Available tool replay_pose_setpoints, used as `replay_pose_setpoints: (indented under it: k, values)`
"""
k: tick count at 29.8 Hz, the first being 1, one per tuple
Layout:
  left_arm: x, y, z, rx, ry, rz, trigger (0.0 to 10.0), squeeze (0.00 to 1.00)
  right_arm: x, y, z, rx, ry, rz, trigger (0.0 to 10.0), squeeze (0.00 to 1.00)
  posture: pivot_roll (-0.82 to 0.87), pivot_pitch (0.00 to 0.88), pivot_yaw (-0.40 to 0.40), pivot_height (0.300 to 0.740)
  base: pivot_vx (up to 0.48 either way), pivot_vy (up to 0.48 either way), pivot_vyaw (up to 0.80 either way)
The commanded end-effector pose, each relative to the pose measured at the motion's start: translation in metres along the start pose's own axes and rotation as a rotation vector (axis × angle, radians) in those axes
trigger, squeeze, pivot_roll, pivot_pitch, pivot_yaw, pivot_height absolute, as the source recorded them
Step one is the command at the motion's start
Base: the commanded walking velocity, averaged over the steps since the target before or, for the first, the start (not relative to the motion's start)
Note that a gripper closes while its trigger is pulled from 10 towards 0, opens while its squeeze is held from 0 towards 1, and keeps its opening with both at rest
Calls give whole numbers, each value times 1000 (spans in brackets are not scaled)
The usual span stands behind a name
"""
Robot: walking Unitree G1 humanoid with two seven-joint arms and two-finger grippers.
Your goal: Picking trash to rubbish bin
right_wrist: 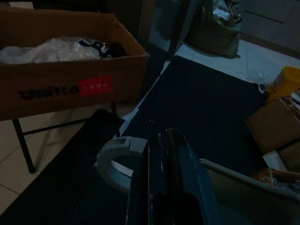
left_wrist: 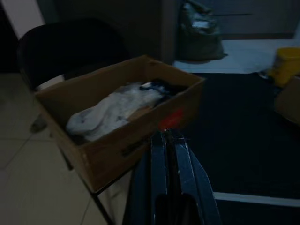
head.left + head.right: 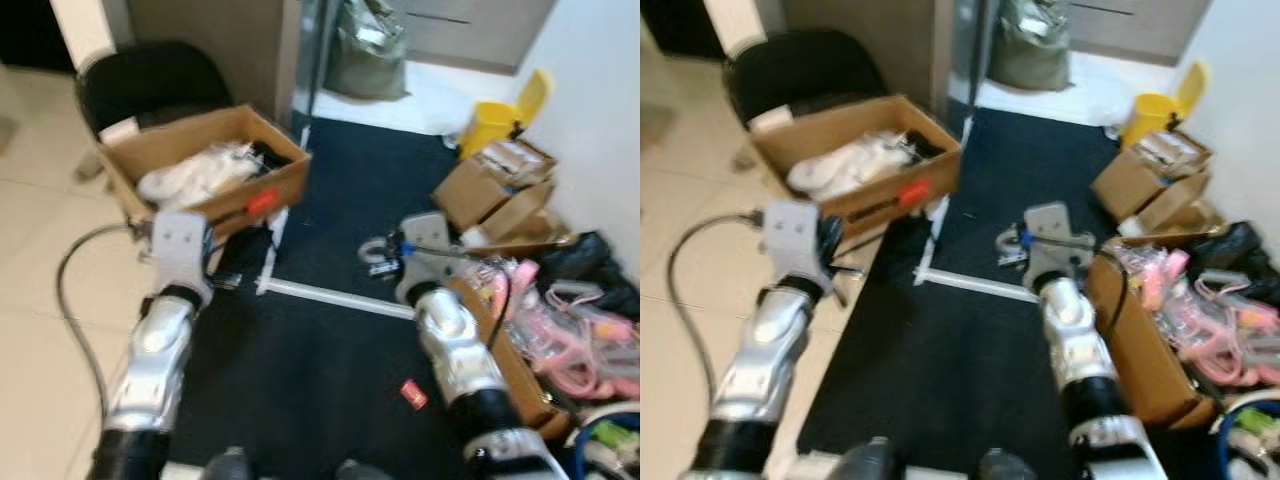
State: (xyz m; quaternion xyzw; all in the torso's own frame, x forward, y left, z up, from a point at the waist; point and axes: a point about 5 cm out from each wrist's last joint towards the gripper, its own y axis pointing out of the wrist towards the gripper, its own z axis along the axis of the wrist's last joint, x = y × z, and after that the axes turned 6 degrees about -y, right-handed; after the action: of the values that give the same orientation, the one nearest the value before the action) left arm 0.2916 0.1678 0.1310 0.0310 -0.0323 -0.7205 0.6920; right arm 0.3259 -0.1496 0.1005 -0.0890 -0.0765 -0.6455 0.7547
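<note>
A yellow rubbish bin [image 3: 495,122] with its lid raised stands at the far right, past the dark carpet [image 3: 330,370]. A small red scrap [image 3: 413,394] lies on the carpet beside my right forearm. A grey-white ring-shaped piece [image 1: 117,157] is held above the carpet in my right gripper [image 1: 164,135], whose fingers are shut on it. My left gripper [image 2: 167,135] is shut and empty, held low in front of a cardboard box [image 2: 117,140] on a thin-legged stand. White bags [image 3: 195,172] lie in that box.
A black chair [image 3: 150,80] stands behind the box. A white strip [image 3: 335,297] crosses the carpet. Cardboard boxes [image 3: 495,190] and a box of pink items [image 3: 575,325] crowd the right wall. A grey-green sack [image 3: 365,50] sits in the far doorway. Tiled floor [image 3: 40,300] lies left.
</note>
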Motion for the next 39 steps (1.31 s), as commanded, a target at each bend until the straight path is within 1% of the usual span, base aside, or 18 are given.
replay_pose_setpoints:
  k: [1,18,39]
  values:
    - [2,-1,-4,-19,3,-11,10000,0,4,0,-2,-8,-7,-8,10000,0,66,42,-69,740,304,0,0]
    - [3,-1,-4,-19,2,-12,10000,0,5,0,-4,-12,1,-11,10000,0,67,27,-70,740,308,0,0]
    - [2,0,-4,-24,3,-9,10000,0,6,2,-3,-7,-14,-19,10000,0,67,40,-71,740,307,0,0]
